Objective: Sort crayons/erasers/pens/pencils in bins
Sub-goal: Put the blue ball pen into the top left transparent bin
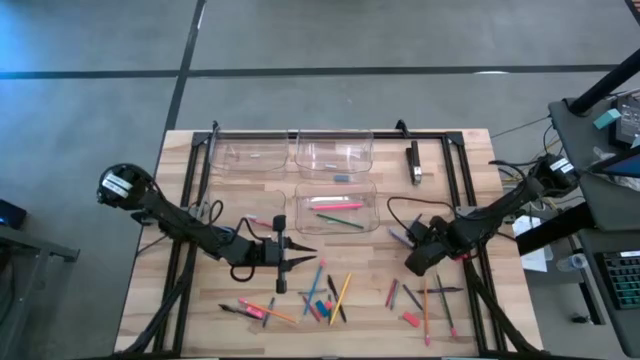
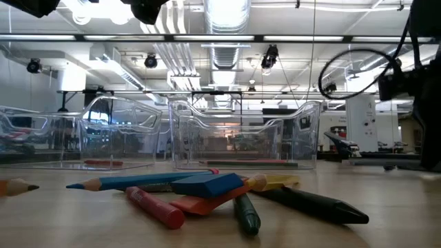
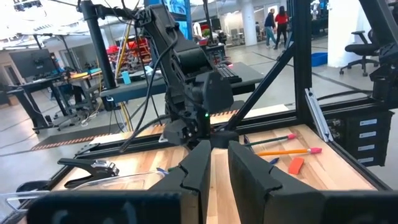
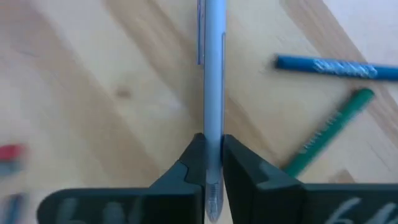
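Gripping a grey pen (image 4: 213, 93), right gripper (image 4: 212, 163) sits clamped on it at the table (image 1: 470, 320) right of the bins (image 1: 335, 205). Next: lift, carry to left gripper. Left gripper (image 1: 300, 258) waits, nearly shut, empty.

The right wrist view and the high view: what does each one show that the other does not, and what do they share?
Only the right wrist view shows the grip: the right gripper is shut on a grey pen, with a blue stick and a green stick lying on the wood beyond.

Only the high view shows the whole layout: the clear bins, the left gripper raised over the table with nothing seen in it, and the scattered sticks and erasers.

Both show the wooden table and the right arm's end low over it.
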Controlling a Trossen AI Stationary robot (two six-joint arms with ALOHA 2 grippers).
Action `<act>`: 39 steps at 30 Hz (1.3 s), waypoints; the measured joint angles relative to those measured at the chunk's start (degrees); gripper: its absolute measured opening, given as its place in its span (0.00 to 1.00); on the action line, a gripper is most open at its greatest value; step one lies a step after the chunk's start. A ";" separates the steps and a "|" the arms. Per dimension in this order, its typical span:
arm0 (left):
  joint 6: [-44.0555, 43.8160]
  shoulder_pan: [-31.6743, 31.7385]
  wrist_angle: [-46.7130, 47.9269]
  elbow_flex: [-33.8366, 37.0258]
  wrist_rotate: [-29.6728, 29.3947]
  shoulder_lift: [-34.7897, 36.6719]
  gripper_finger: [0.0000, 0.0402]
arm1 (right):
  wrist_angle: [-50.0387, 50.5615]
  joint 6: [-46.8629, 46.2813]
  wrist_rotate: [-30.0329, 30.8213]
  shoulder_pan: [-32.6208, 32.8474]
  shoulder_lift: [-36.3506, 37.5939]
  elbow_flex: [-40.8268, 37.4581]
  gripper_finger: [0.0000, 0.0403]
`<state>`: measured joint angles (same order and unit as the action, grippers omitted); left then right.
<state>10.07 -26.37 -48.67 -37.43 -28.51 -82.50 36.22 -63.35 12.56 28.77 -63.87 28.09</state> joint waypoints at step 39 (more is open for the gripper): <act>-14.22 3.71 -0.45 -10.66 0.68 -9.82 0.59 | -64.64 48.22 11.19 -0.54 -9.12 9.62 0.05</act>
<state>-4.14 -22.66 -49.12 -48.09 -27.83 -92.32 -28.42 -15.13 23.75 28.23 -72.99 37.71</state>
